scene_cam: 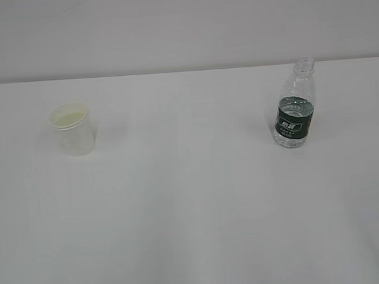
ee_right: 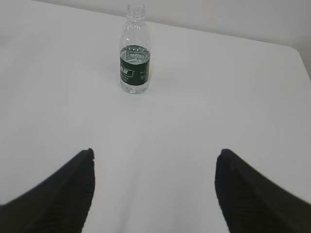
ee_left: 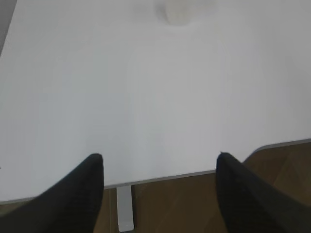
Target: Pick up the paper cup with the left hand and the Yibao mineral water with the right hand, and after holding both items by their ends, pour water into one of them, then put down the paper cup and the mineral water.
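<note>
The white paper cup (scene_cam: 74, 128) stands upright on the left of the white table (scene_cam: 193, 200); in the left wrist view it is a faint blur at the top edge (ee_left: 179, 12). The Yibao mineral water bottle (scene_cam: 294, 105), clear with a dark green label and no cap, stands upright on the right; it also shows in the right wrist view (ee_right: 134, 51). My left gripper (ee_left: 159, 162) is open and empty over the table's near edge, far from the cup. My right gripper (ee_right: 155, 158) is open and empty, well short of the bottle. Neither arm shows in the exterior view.
The table's near edge (ee_left: 160, 179) runs across the left wrist view, with brown floor (ee_left: 180, 204) and a grey table leg (ee_left: 125, 208) below it. A pale wall (scene_cam: 181, 25) stands behind the table.
</note>
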Robot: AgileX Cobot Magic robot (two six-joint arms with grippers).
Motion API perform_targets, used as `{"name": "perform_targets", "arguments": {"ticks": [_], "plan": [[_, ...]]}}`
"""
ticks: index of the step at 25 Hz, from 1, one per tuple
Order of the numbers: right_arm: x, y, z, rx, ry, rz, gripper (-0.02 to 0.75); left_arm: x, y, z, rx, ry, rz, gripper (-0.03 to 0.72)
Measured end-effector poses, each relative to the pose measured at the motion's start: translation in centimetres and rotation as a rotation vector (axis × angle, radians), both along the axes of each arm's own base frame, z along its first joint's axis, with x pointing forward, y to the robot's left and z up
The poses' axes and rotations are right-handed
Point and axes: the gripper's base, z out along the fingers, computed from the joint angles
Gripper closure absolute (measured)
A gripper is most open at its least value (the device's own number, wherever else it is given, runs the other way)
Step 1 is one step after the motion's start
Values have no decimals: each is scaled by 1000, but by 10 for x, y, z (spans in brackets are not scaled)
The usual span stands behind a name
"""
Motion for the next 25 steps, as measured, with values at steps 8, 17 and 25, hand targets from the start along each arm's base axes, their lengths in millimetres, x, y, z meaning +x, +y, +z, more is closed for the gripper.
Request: {"name": "perform_targets", "arguments": {"ticks": [8,17,25], "plan": [[0,0,0,2,0,-1,159,2,0,-3,-38,-2,31,165],[-2,0,1,-1,25,-1,160,3,0,-4,-46,5,37,172],[-11,-2,6,-13,94,-4,160,3,0,-4,-46,5,37,174]]}}
